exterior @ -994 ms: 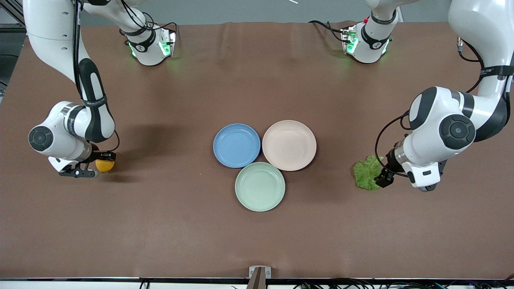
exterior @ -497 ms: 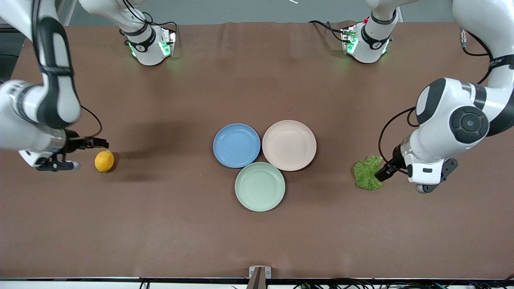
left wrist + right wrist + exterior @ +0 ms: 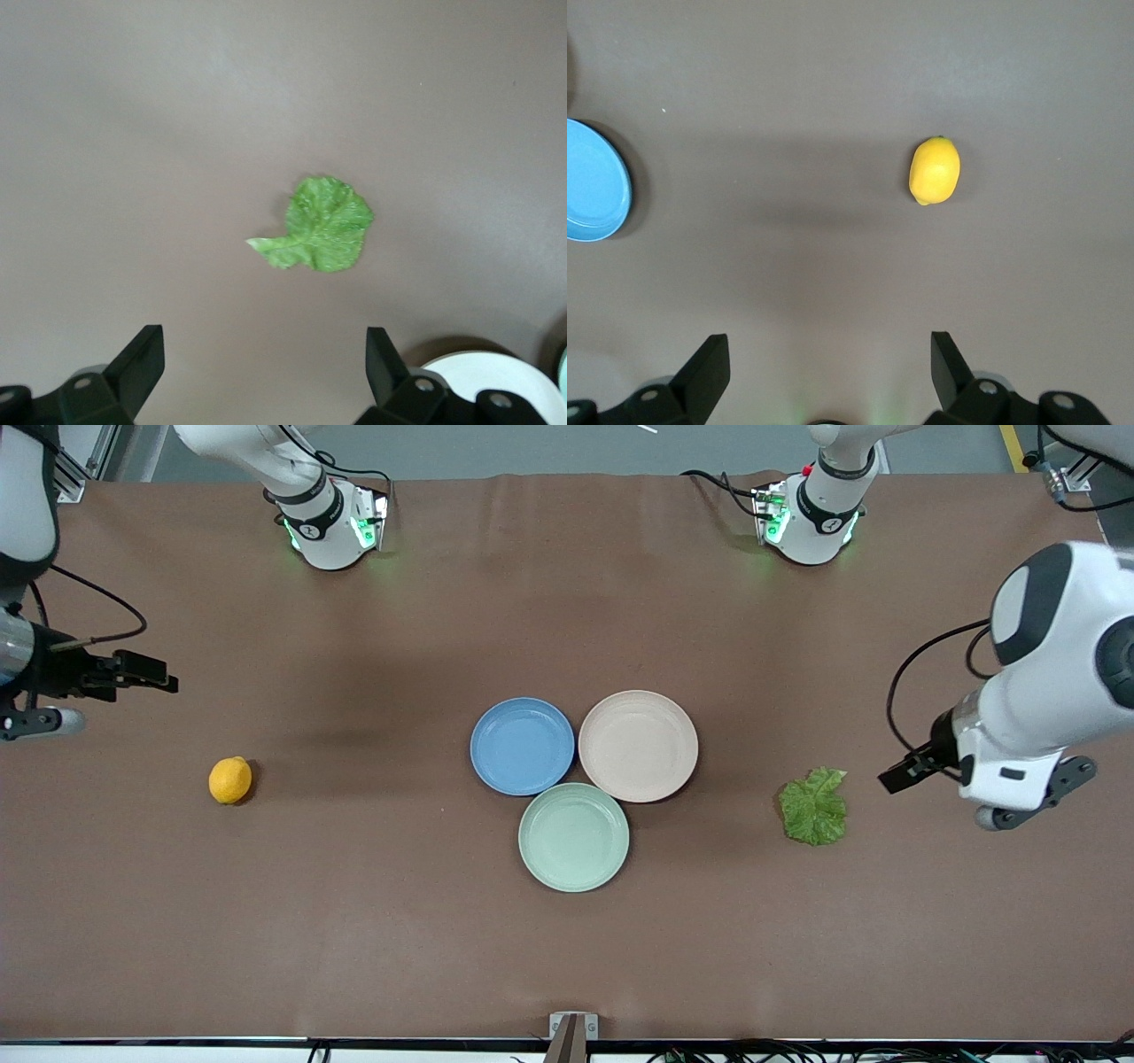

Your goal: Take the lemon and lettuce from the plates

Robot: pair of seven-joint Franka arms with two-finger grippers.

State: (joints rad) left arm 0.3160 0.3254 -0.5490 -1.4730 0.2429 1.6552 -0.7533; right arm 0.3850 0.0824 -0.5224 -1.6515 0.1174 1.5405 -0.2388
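Observation:
The lemon (image 3: 230, 780) lies on the bare table toward the right arm's end, also in the right wrist view (image 3: 935, 171). The lettuce (image 3: 814, 807) lies flat on the table toward the left arm's end, also in the left wrist view (image 3: 320, 225). The blue plate (image 3: 522, 746) and beige plate (image 3: 638, 745) sit side by side mid-table, both bare. My right gripper (image 3: 146, 673) is open and empty, raised above the table near the lemon. My left gripper (image 3: 902, 773) is open and empty, raised beside the lettuce.
A mint green plate (image 3: 574, 836), bare, touches the blue and beige plates on the side nearer the front camera. The arm bases (image 3: 330, 522) stand along the table's back edge. A small bracket (image 3: 572, 1027) sits at the front edge.
Both grippers have let go and lifted away: the right one rose off the lemon toward the table's end, the left one rose off the lettuce. Lemon and lettuce stay on the table.

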